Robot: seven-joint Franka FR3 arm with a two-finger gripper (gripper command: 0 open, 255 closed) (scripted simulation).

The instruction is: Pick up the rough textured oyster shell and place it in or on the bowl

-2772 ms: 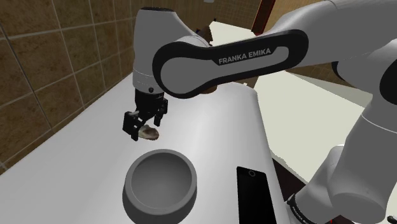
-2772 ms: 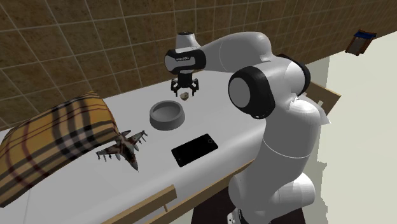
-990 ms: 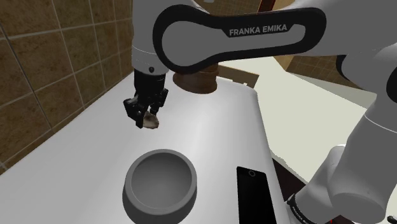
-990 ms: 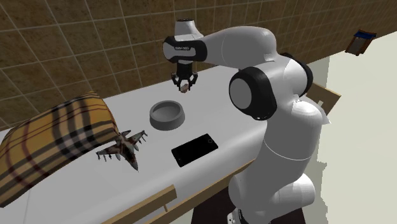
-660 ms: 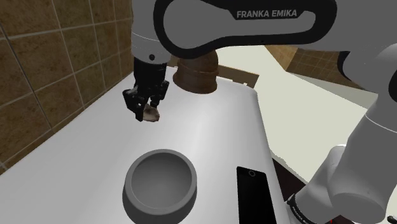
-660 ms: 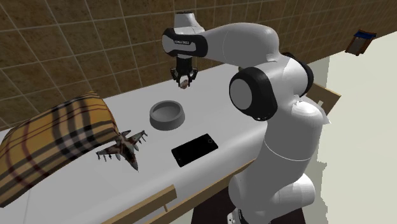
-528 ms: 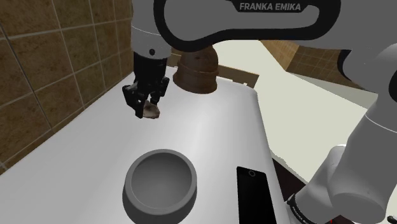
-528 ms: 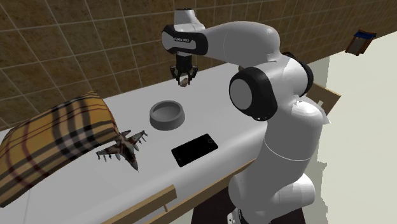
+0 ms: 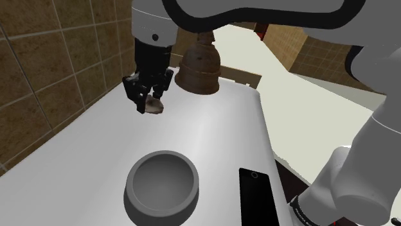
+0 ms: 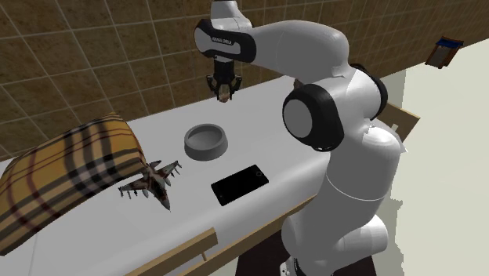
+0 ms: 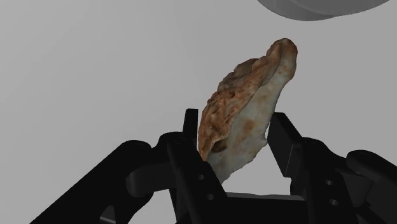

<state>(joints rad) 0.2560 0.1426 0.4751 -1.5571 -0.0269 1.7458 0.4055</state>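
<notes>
Gripping the oyster shell [image 9: 154,105] edge-on, the claw [image 9: 149,96] hung high above the far end of the counter [image 9: 218,128]. Its fingers [image 11: 285,143] were drawn in against the shell's two faces, with nothing else between them. The hold sat on one end of the shell, and the longer end jutted out past the fingertips. The grey bowl [image 9: 130,183] sat on the counter nearer the stand, well apart from the shell and far below it. By the look of it, that shell was stiff and light. Its craggy brown back offered good bite, but the pale inner face looked slicker and the thin rim likely brittle. A pinch across the faces at the thicker end seemed the safest hold, though such an end-on pinch could let the shell pivot.
</notes>
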